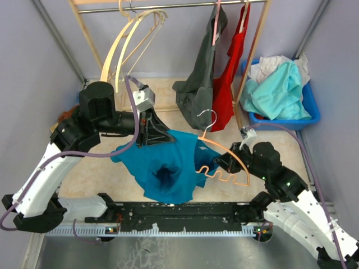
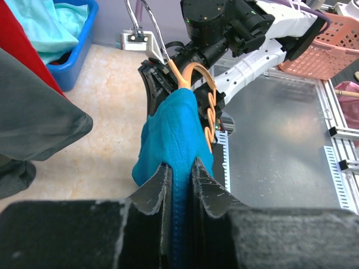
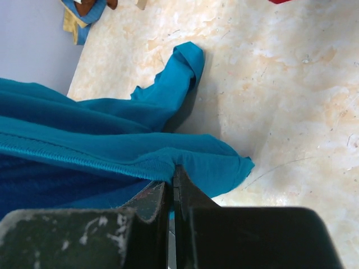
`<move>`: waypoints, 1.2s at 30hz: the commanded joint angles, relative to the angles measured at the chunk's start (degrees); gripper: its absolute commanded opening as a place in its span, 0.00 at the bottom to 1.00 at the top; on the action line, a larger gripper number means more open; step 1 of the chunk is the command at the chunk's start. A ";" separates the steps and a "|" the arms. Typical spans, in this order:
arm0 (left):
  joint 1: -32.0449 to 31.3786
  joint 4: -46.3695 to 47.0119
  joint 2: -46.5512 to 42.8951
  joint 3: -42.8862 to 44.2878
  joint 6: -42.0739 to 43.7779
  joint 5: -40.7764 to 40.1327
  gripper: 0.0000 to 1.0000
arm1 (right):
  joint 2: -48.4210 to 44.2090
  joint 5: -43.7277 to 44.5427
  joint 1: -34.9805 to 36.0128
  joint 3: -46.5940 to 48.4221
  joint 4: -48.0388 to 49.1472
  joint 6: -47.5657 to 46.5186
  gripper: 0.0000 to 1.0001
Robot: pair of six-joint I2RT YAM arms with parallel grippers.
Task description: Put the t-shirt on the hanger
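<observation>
1. The right gripper [image 3: 173, 178], nearer the table's near edge on the right side, has its jaws pressed tight together. Their tips sit right at the stitched hem of the t-shirt [image 1: 162, 162]. The hem is caught between them.
2. The hanger [image 1: 223, 147] is just beside that gripper. Its wavy bottom bar is toward the near edge and its silver hook points away from the arms. Its left end disappears into the right side of the t-shirt, while the right arm and most of the wavy bar stay bare.
3. The t-shirt is bunched over the middle of the table [image 3: 280, 84], between the two grippers. Its lower folds sag toward the near edge.
4. The left gripper [image 2: 179, 167], a little farther back and left of the middle, is clamped on a ridge of the t-shirt's cloth. It holds that part raised, and the cloth fills the narrow gap between the fingers.
5. Beyond the t-shirt, near the far edge, a dark grey shirt [image 1: 199, 73] and a red garment [image 1: 233, 73] hang from a wooden rack [image 1: 168, 7].
6. Several cream hangers [image 1: 129, 45] hang from the rack's left part.
7. In the far right corner a blue bin [image 1: 311, 120] holds an aqua garment [image 1: 277, 92] and some white cloth.
</observation>
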 commanded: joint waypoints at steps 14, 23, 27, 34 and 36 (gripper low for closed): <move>0.15 2.67 -3.34 0.43 5.80 -13.53 0.00 | -4.07 2.49 -0.39 1.69 -8.30 1.38 0.00; 0.17 4.23 -5.72 -0.27 6.71 -14.78 0.00 | -5.17 2.98 -0.34 2.87 -11.31 1.06 0.00; 0.16 4.25 -6.30 0.03 7.31 -15.79 0.00 | -5.67 3.31 -0.37 3.86 -13.00 0.89 0.00; 0.21 5.11 -7.41 -0.49 7.76 -17.32 0.00 | -6.78 3.20 -0.32 6.00 -16.62 0.36 0.00; 0.19 4.99 -7.46 -0.38 7.90 -17.56 0.00 | -7.09 3.09 -0.40 6.76 -18.02 0.17 0.00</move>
